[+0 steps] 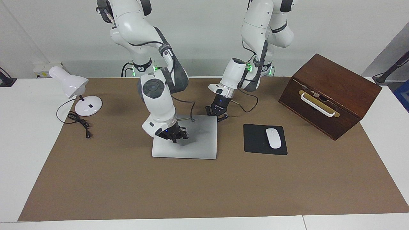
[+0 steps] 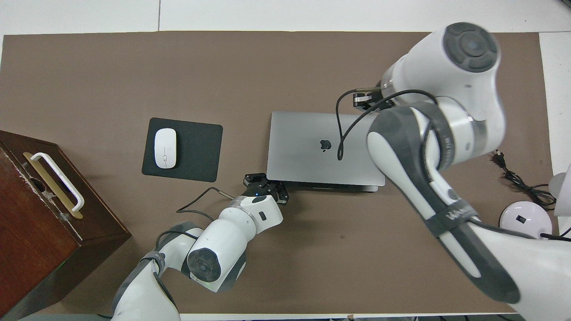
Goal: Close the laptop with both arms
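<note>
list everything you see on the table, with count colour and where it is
laptop: one, silver-grey, lid down, mid-table on the brown mat
mouse pad: one, black, beside the laptop toward the left arm's end
mouse: one, white, on the mouse pad
wooden box: one, dark brown with a white handle, at the left arm's end of the table
desk lamp: one, white, at the right arm's end of the table
lamp cord: one, black, beside the lamp's base
brown mat: one, covers most of the white table
left tool: one, black, shut, at the laptop's corner nearest the robots
right tool: one, black, shut, over the laptop's lid
</note>
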